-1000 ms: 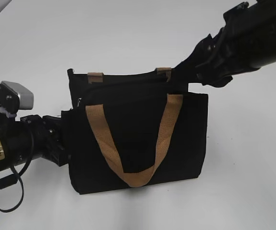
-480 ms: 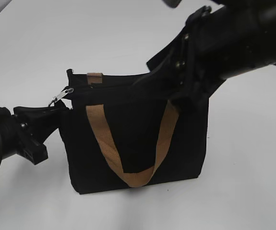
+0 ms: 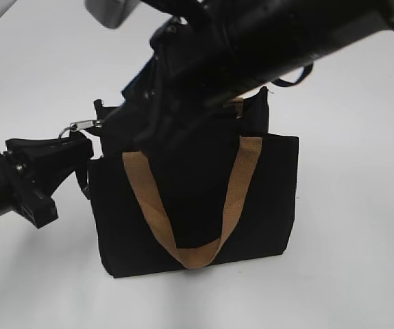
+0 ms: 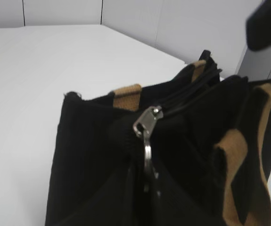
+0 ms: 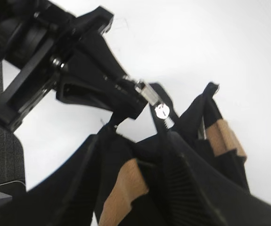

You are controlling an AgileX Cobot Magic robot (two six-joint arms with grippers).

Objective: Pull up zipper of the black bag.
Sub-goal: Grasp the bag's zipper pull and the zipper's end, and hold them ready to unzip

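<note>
The black bag [image 3: 265,199] stands upright with a tan handle [image 3: 234,199] on its front. The zipper [image 3: 80,126], a small silver slider, sits at the bag's top left end; it also shows in the left wrist view [image 4: 147,123] and the right wrist view [image 5: 162,112]. My left gripper [image 3: 81,140] is shut on the pull tab [image 4: 148,157], left of the bag. My right gripper [image 5: 136,141] reaches across the bag's top to its left end. Its jaws stand apart astride the top edge and a tan strap [image 5: 126,188].
The right arm [image 3: 251,41] crosses over the bag from the upper right and hides the back handle and most of the zip line. The bag rests on a white table [image 3: 361,260]. The left arm [image 3: 5,188] lies low at the left.
The right arm swung from the bag's right end across its top to the left end. The left gripper, holding the pull tab, shifted slightly left and up. The bag's back right corner rose.
</note>
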